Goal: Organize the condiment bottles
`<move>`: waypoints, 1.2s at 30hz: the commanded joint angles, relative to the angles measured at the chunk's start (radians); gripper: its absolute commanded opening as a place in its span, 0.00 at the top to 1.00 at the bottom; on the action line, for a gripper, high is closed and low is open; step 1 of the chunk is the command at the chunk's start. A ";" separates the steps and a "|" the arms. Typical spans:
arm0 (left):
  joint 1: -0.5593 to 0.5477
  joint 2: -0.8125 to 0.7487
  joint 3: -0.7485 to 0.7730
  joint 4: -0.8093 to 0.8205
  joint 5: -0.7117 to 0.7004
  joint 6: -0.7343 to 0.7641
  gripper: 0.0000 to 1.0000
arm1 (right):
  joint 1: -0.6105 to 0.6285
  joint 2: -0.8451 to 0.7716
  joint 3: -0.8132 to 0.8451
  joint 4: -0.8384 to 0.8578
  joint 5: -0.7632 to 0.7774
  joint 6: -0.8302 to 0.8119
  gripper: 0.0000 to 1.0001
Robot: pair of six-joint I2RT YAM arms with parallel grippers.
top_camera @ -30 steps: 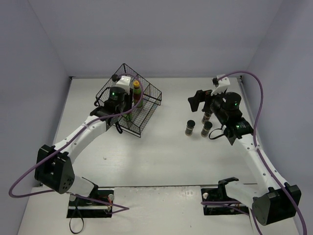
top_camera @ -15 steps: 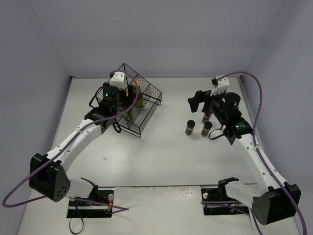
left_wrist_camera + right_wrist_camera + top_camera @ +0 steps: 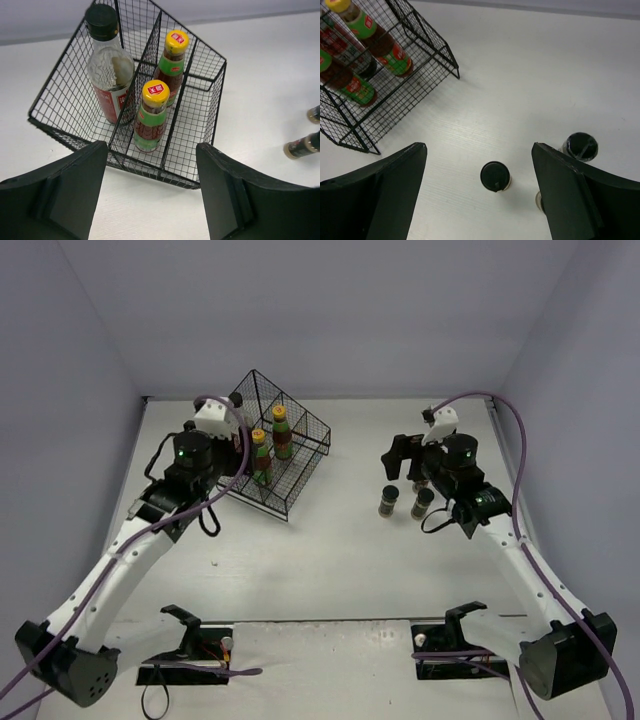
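The black wire basket [image 3: 218, 93] holds a tall clear bottle with a black cap [image 3: 110, 75] and two yellow-capped bottles [image 3: 171, 66] [image 3: 150, 119], all upright in its compartments. My left gripper [image 3: 150, 156] is open and empty, drawn back just outside the basket's near rim; in the top view the left gripper [image 3: 226, 430] sits at the basket's left side. My right gripper [image 3: 479, 150] hangs open over the short dark jars: one jar [image 3: 495, 176] lies between its fingers below, another [image 3: 580, 146] is beyond the right finger, and a third [image 3: 538, 199] is mostly hidden by that finger.
In the top view the basket [image 3: 300, 475] stands at the back left, and two jars [image 3: 388, 501] [image 3: 423, 503] stand on the white table right of centre under the right gripper [image 3: 402, 457]. Purple cables loop off both arms. Walls enclose the table's left, back and right.
My left gripper has opened, let go of the yellow-capped bottle in the basket and backed away to the left. My right gripper has dipped slightly over the jars.
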 commanded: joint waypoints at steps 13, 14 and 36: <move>0.007 -0.282 -0.243 -0.047 0.016 -0.014 0.29 | 0.082 0.123 -0.062 -0.054 0.174 0.105 0.10; 0.007 -0.289 -0.253 -0.047 0.010 -0.011 0.29 | 0.084 0.131 -0.070 -0.054 0.174 0.109 0.10; 0.017 -0.352 -0.322 -0.045 -0.116 0.038 0.29 | 0.122 0.292 -0.101 0.003 0.238 0.109 0.52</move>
